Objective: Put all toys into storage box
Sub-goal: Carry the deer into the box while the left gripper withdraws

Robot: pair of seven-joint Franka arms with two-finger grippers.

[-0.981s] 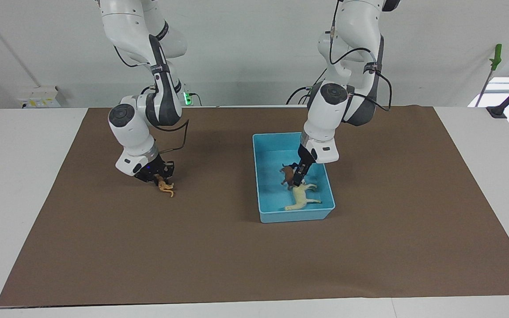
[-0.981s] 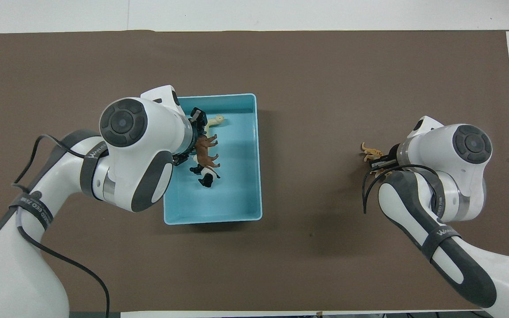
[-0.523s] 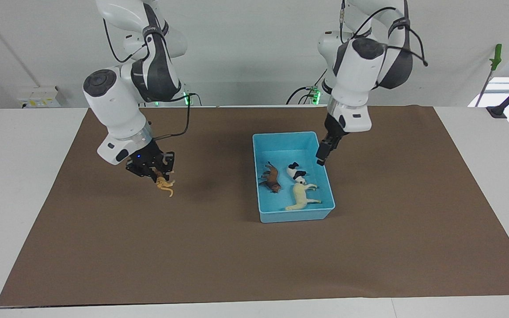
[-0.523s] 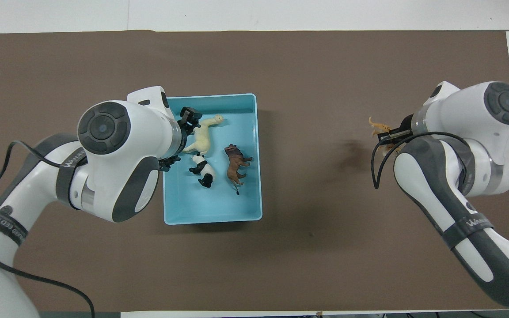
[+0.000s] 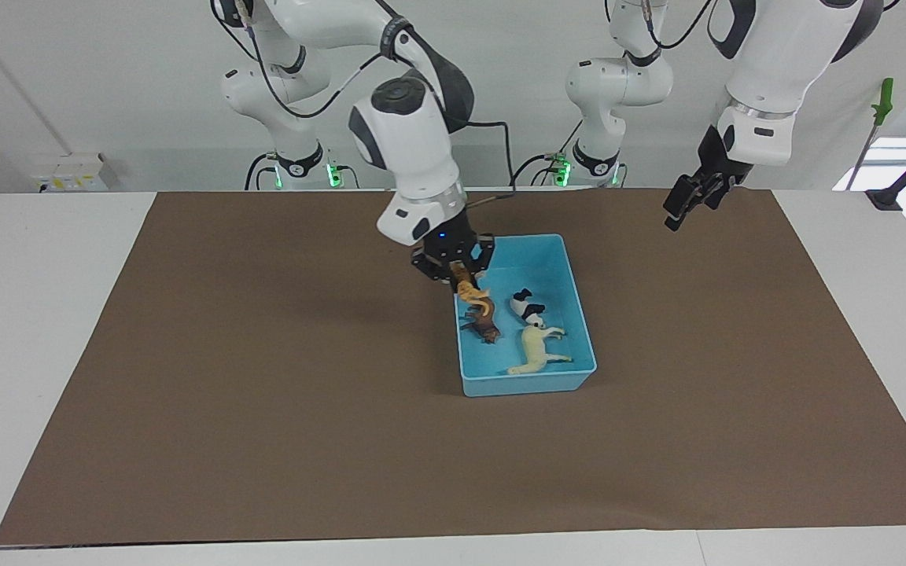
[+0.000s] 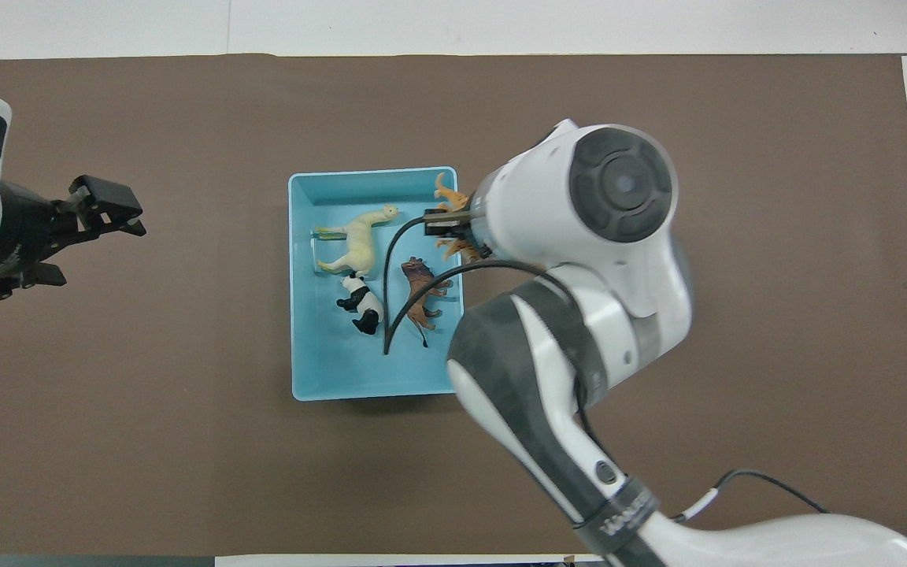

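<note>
1. Brown matting (image 5: 264, 409) is covering most of a white table (image 5: 36, 330), and a pale wall is rising at the robots' end.
2. The light-blue box (image 5: 528, 382) is sitting on the mat near its middle, a little toward the left arm's end.
3. Inside the box the horse (image 5: 535, 350) is lying farthest from the robots, the panda (image 5: 528, 305) is lying just beside it and nearer to them, and the lion (image 5: 483, 324) is lying along the wall toward the right arm's end.
4. The right gripper (image 5: 461, 277) is hanging over that wall of the box, its fingers clamped on the tiger (image 5: 475, 296), which is dangling over the lion.
5. The left gripper (image 5: 689, 200) is moving through the air over the mat toward the left arm's end, well apart from the box, fingers spread and holding nothing.
6. A green-handled tool (image 5: 882, 102) is leaning against the wall near the left arm's end of the table.
</note>
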